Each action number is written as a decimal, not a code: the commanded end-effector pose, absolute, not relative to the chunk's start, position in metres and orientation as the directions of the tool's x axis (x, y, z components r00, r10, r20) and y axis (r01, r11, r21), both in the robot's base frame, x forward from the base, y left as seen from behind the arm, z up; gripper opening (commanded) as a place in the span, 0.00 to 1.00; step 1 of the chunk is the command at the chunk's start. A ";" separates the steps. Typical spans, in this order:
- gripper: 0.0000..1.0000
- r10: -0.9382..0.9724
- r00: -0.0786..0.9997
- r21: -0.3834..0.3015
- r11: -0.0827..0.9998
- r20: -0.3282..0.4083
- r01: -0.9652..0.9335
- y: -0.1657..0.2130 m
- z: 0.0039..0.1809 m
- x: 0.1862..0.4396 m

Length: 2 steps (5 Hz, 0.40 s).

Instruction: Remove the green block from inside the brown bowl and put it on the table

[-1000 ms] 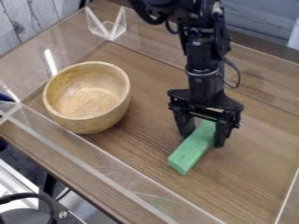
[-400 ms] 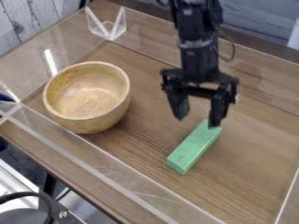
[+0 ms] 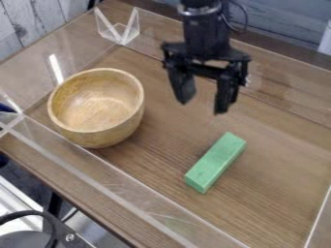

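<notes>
Wood-grain table [image 3: 123, 179] (clear walls along its edges): bowl [image 3: 96, 107] sits at left, green block [image 3: 215, 162] lies flat right of it, well apart.

Black robot arm [image 3: 203, 19] comes in from top of view, wrist vertical, w/ the black two-finger pincer [image 3: 203, 94] pointing straight down. Fingers [image 3: 183, 85] spread wide apart, nothing btwn them, nothing gripped. Both finger tips hang in the air, clear of any surface. Upper part of arm cut off by frame edge; slight blur on pincer.
</notes>
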<state>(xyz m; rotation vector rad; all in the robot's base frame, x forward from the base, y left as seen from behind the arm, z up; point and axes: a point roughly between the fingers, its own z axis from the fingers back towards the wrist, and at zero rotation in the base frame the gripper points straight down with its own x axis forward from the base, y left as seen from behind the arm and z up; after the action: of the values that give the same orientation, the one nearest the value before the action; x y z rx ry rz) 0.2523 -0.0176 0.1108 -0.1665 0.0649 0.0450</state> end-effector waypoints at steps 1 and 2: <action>1.00 -0.025 0.999 -0.120 0.993 -0.022 0.022 -0.023 0.115 0.238; 1.00 -0.015 0.997 -0.131 0.991 -0.070 0.005 -0.015 0.109 0.228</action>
<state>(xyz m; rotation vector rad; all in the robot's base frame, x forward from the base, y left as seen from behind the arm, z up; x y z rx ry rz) 0.2240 -0.0159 0.0984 -0.1318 0.1129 -0.0083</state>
